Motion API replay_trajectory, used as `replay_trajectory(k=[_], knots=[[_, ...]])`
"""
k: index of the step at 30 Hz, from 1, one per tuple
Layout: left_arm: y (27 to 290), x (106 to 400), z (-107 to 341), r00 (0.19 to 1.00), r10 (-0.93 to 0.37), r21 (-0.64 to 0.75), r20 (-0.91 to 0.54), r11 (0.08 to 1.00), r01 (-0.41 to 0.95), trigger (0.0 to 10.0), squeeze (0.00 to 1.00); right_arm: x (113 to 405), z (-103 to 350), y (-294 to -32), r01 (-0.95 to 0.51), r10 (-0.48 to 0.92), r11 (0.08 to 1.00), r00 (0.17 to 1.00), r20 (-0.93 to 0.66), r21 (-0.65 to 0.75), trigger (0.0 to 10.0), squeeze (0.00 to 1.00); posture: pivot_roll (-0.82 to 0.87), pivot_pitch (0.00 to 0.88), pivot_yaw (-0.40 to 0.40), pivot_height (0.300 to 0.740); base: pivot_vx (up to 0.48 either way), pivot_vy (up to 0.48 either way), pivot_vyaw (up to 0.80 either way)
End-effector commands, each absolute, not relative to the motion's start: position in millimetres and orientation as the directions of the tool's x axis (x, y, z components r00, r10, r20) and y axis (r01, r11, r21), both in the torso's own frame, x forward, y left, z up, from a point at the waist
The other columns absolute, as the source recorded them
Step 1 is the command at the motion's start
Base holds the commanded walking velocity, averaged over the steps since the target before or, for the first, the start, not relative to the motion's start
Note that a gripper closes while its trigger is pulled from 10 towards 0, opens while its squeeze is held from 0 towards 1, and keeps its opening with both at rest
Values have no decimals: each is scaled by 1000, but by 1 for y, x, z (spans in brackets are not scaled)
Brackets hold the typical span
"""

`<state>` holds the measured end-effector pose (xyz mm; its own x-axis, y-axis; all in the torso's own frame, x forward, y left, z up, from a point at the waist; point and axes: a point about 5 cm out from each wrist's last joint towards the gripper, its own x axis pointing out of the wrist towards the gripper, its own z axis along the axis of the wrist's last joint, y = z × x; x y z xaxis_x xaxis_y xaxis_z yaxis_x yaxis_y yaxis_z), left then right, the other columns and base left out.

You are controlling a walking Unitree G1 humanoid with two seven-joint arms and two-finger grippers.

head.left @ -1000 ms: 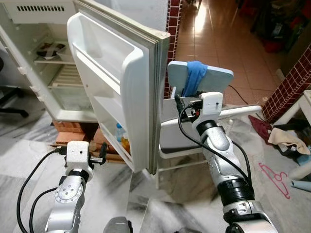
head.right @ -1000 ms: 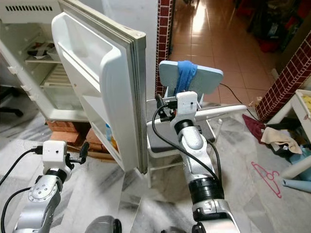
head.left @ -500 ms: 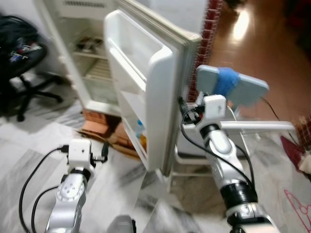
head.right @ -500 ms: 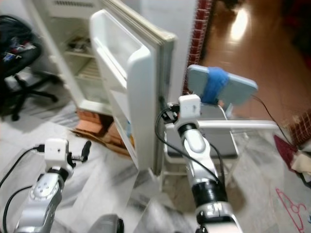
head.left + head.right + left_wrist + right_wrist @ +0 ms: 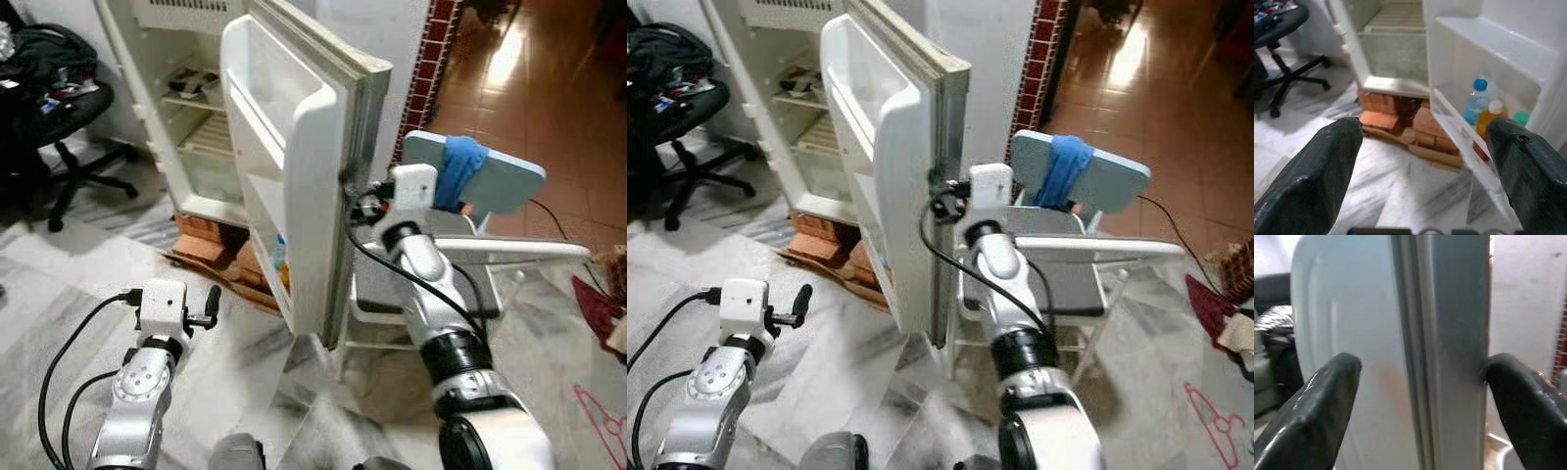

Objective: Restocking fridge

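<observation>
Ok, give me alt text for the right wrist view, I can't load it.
The right gripper is open around the free edge of the white fridge door: one black finger sits at the door's inner side, the other touches its outer face. A white wall stands behind.

1. White fridge (image 5: 186, 117) stands open, its wire shelves nearly bare
2. Fridge door (image 5: 294, 176) is swung wide toward the camera
3. Blue-capped bottle (image 5: 1475, 100), yellow bottle (image 5: 1489, 118) stand upright in the door's lowest shelf
</observation>
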<state>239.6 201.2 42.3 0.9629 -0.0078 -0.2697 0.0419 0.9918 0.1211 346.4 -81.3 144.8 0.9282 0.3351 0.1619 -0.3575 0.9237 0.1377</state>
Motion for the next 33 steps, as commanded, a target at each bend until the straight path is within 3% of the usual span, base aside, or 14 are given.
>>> replay_trajectory(k=[1,6,10,11,14,17,18,22,23,24,28,31,32,33], knots=[[203,241,42,961,-13,122,-277,991,48,10000,0,342,152,-64,-461,434,875,882,185,144,10000,0,96,14,-9,740,0,0,0],[198,241,41,958,-30,120,-284,990,67,10000,0,322,161,-29,-662,617,723,748,244,199,10000,0,91,17,-7,740,0,0,0],[195,241,42,962,-48,122,-270,989,84,10000,0,296,182,-8,-837,761,486,546,350,250,10000,0,97,18,-8,740,0,0,0],[196,240,42,960,-49,120,-275,989,85,10000,0,282,191,-7,-898,808,338,431,402,283,10000,0,98,19,-9,740,0,0,0],[197,239,41,958,-49,118,-282,989,85,10000,0,267,194,-11,-935,849,221,325,417,279,10000,0,98,20,-9,740,0,0,0],[197,238,41,957,-47,116,-285,990,84,10000,0,267,180,-17,-925,868,275,357,346,264,10000,0,93,23,-13,740,0,0,0],[197,238,41,957,-47,116,-285,990,83,10000,0,279,157,-28,-865,841,414,482,244,284,10000,0,93,24,-14,740,0,0,0],[197,239,41,959,-48,118,-279,990,84,10000,0,290,138,-41,-780,773,572,616,151,252,10000,0,92,26,-14,740,0,0,0],[196,239,42,961,-50,116,-272,990,84,10000,0,293,130,-52,-726,723,640,680,121,251,10000,420,90,30,-12,740,0,0,0],[197,240,45,964,-49,112,-262,990,81,10000,0,294,121,-74,-609,607,752,789,94,253,10000,1000,83,38,-9,740,0,0,0],[197,242,47,965,-55,119,-255,989,88,10000,0,284,121,-88,-566,575,764,815,71,309,10000,1000,78,54,-8,740,0,0,0],[195,247,55,971,-71,136,-229,985,104,10000,0,284,119,-97,-474,478,845,877,48,250,10000,1000,76,70,-6,740,0,0,0],[196,249,56,971,-68,127,-227,987,99,10000,0,284,118,-99,-444,447,862,893,46,244,10000,0,74,74,-6,740,0,0,0],[196,249,56,971,-68,127,-227,987,99,10000,0,284,118,-99,-444,447,862,893,46,244,10000,0,74,74,-6,740,0,0,0]])
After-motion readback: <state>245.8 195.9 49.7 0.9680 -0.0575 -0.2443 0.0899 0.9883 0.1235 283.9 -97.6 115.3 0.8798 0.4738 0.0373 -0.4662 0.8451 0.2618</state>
